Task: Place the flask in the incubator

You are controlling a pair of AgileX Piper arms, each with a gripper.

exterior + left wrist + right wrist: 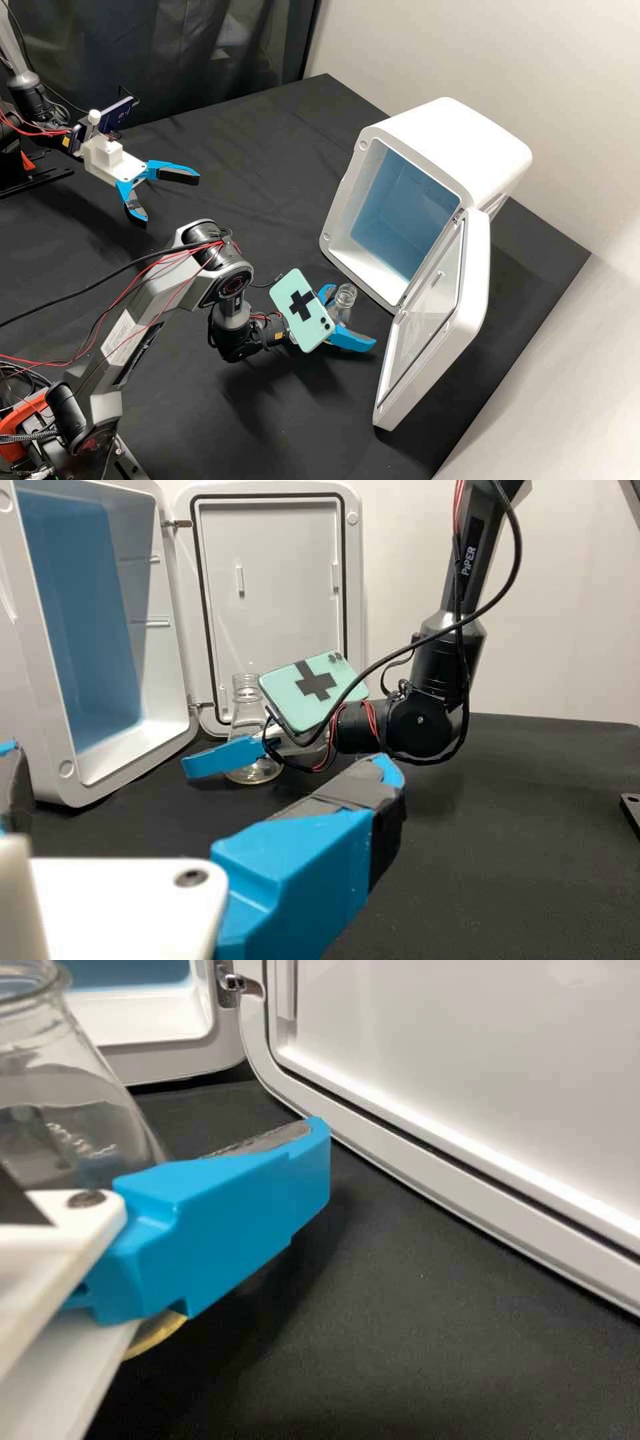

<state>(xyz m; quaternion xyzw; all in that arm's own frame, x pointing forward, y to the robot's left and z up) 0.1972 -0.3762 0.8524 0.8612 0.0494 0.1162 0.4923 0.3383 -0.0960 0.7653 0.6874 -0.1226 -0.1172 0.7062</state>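
One black worktop (267, 153) carries everything, and on its right side, close to the wall, stands one white incubator (460, 143) with a pale blue chamber that opens toward the arms. Its single door (433, 313) is swung fully open on the near side of the chamber, its lower corner down near the worktop's front edge. Two dark grey arms come in from the left. The right arm (160, 287) is the nearer one, trailing red and black wires, and it stretches across toward the incubator's mouth. The left arm (30, 93) sits at the far left corner, well apart from the incubator. Each wrist carries one phone, two in all: a mint-green phone (301, 310) marked with a black cross on the right arm, and a dark blue phone (120, 110) on the left. The left gripper (170, 198) hangs above bare worktop with its jaws spread wide and nothing between them. The right gripper (348, 320) is at the flask (345, 298); whether its jaws pinch the glass or only flank it I cannot tell. There is one flask, clear glass and conical with an open neck. It is upright with its base down at the worktop, just outside the chamber opening and beside the door's hinged edge.
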